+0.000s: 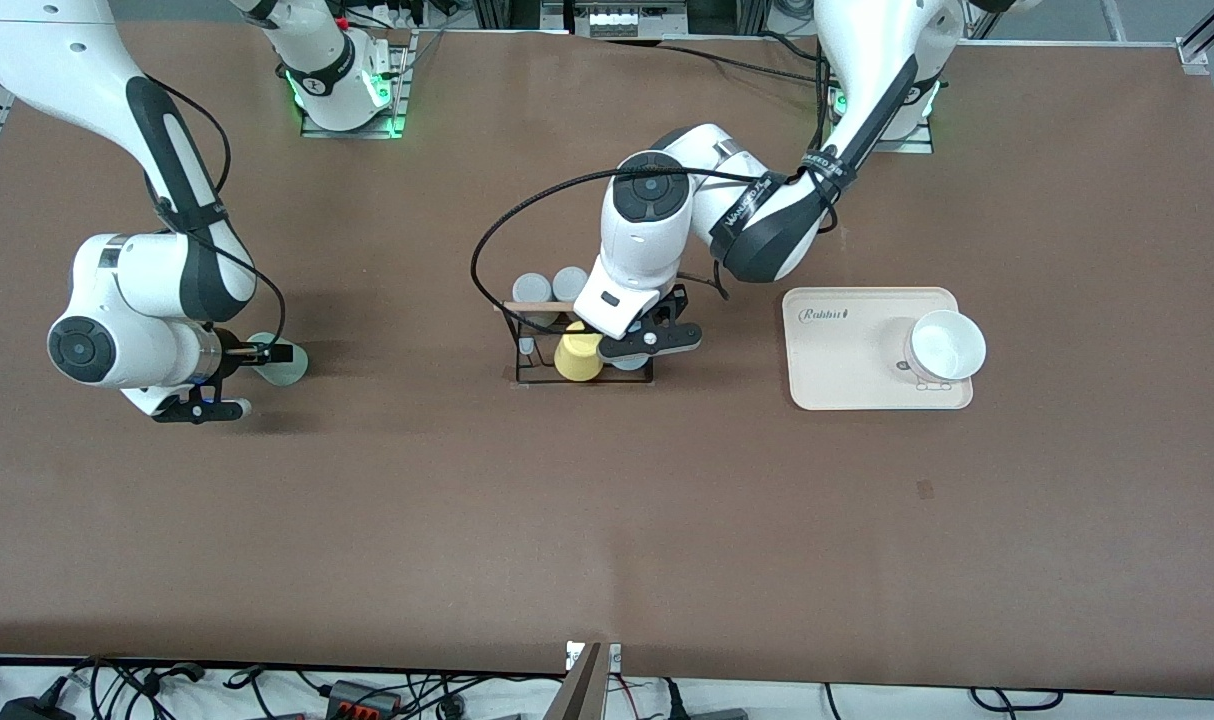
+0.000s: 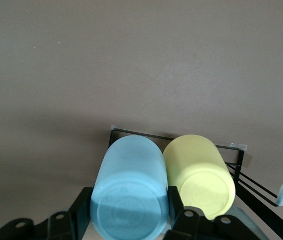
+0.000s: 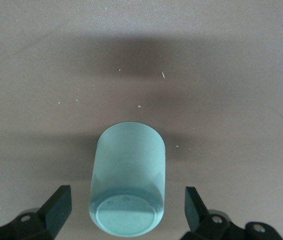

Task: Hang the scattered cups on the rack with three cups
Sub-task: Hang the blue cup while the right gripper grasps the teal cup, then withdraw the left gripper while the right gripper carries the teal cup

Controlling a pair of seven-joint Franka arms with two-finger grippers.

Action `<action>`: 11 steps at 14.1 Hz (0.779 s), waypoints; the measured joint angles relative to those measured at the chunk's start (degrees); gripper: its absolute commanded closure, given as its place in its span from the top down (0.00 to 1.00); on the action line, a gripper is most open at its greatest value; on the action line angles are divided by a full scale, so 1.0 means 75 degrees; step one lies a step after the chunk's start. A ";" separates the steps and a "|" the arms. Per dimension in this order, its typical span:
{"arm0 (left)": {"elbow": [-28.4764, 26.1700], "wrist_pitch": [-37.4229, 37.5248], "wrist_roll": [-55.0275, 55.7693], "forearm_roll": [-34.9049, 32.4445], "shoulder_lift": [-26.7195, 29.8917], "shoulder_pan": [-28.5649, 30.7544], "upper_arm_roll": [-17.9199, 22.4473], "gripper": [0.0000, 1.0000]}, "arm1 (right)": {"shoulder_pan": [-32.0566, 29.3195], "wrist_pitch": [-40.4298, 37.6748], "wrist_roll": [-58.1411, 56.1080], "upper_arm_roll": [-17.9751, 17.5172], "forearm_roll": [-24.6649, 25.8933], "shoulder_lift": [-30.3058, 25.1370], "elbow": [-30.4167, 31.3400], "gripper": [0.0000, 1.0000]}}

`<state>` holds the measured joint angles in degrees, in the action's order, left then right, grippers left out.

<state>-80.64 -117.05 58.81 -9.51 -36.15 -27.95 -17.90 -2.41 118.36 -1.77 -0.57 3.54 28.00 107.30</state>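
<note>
Brown surface (image 1: 607, 520), both arm bases along its edge farthest from the front camera. We note the black wire cup rack (image 1: 527, 375) mid-surface, a light wooden rod across its top, two grey cups (image 1: 552, 287) on its pegs.

Left claw (image 1: 635, 352) sits high at the rack, fingers (image 2: 181, 212) clamped on the light blue cup (image 2: 130, 192); that cup is upside down, base toward the wrist camera, touching the yellow cup (image 1: 578, 357) already standing inverted in the rack.

Right claw (image 1: 252, 375) is toward the right arm's end of the surface, fingers (image 3: 56, 207) apart, either side of the mint-green cup (image 3: 127, 182) without touching it. That cup stands inverted on the surface.

A cream rounded tray (image 1: 847, 375) lies toward the left arm's end, a white bowl (image 1: 945, 347) on it.
</note>
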 measured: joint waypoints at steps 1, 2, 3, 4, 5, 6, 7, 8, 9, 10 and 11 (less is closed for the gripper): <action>0.0000 0.0000 0.0059 -0.0029 -0.0035 -0.0006 0.0000 0.46 | 0.0000 0.0008 0.0000 0.0000 0.0000 0.0026 0.0001 1.00; 0.0000 0.0000 0.0085 -0.0040 -0.0065 -0.0007 0.0000 0.99 | -0.0001 0.0012 0.0000 0.0000 0.0000 0.0051 0.0002 1.00; 0.0000 0.0000 0.0094 -0.0041 -0.0081 -0.0007 0.0000 1.00 | -0.0002 0.0016 0.0000 0.0000 0.0000 0.0072 0.0002 1.00; 0.0000 0.0001 0.0098 -0.0042 -0.0085 -0.0008 0.0000 1.00 | -0.0003 0.0017 0.0000 0.0000 0.0000 0.0092 0.0002 1.00; 0.0004 0.0002 0.0101 -0.0042 -0.0083 -0.0012 -0.0002 1.00 | -0.0003 0.0017 0.0000 0.0000 0.0000 0.0110 0.0002 1.00; 0.0012 0.0003 0.0102 -0.0042 -0.0083 -0.0014 -0.0003 1.00 | -0.0003 0.0017 0.0000 0.0000 0.0000 0.0124 0.0002 1.00; 0.0030 0.0003 0.0104 -0.0042 -0.0082 -0.0014 -0.0002 1.00 | -0.0003 0.0017 0.0000 0.0000 0.0000 0.0132 0.0004 1.00; 0.0062 0.0004 0.0107 -0.0042 -0.0078 -0.0007 0.0001 1.00 | -0.0003 0.0017 0.0000 0.0000 0.0000 0.0136 0.0007 0.92; 0.0113 0.0013 0.0107 -0.0042 -0.0062 0.0006 0.0004 1.00 | -0.0003 0.0017 0.0000 0.0000 0.0000 0.0138 0.0010 0.78; 0.0170 0.0028 0.0107 -0.0045 -0.0018 0.0036 0.0013 1.00 | -0.0003 0.0016 0.0000 0.0000 0.0000 0.0139 0.0013 0.66; 0.0229 0.0105 0.0086 -0.0051 0.0085 0.0119 0.0023 1.00 | -0.0003 0.0016 0.0000 0.0000 0.0000 0.0141 0.0016 0.50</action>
<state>-78.92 -116.26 59.46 -9.89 -35.52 -27.06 -17.73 -2.43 118.48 -1.77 -0.57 3.54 29.05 107.42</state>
